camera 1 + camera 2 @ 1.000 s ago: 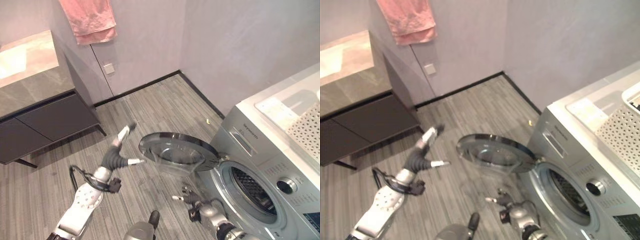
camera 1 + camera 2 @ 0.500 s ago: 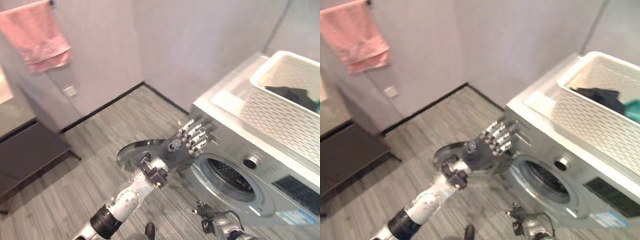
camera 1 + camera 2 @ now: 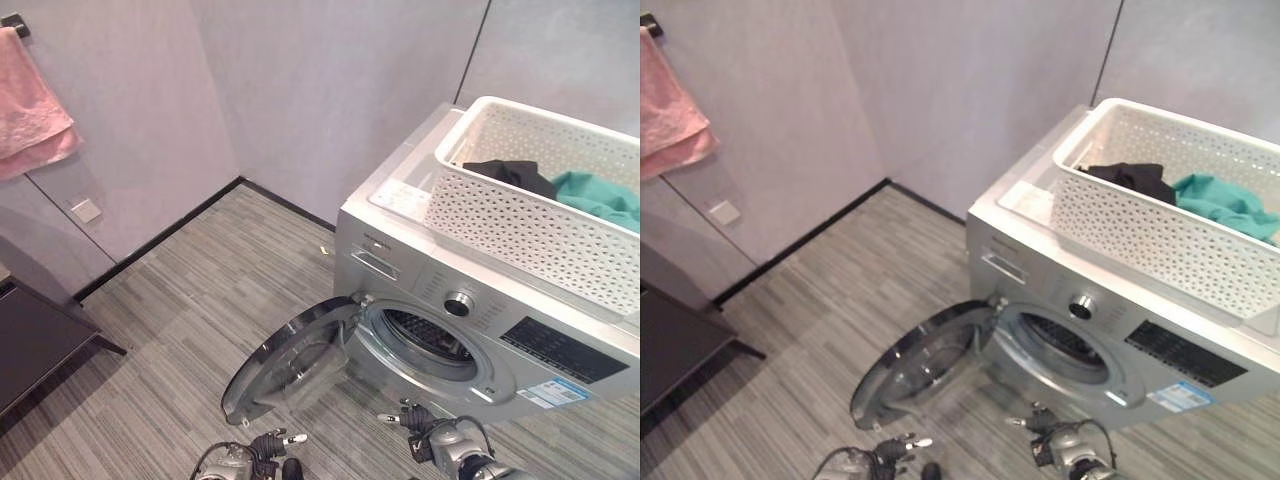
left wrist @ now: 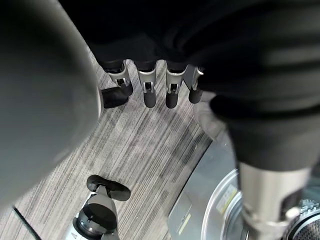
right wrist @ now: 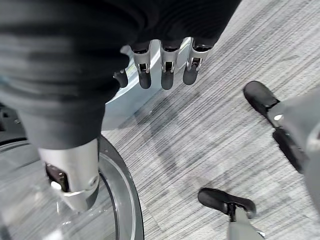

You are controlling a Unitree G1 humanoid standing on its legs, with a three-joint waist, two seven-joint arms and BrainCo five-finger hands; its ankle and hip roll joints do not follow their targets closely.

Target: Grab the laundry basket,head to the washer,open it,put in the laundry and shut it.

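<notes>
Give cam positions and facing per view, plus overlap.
Left/right eye views: head, looking down at silver front-load washer, open round glass door, white perforated laundry basket; left hand, right hand low.
Left wrist view: left hand above striped floor.
Right wrist view: right hand.
Shared: door, floor.

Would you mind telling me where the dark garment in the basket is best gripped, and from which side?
Probably from above: the white basket on the washer is open-topped with high perforated walls. Pinch the raised fold of the dark garment, which lies bunched beside the teal garment.
</notes>
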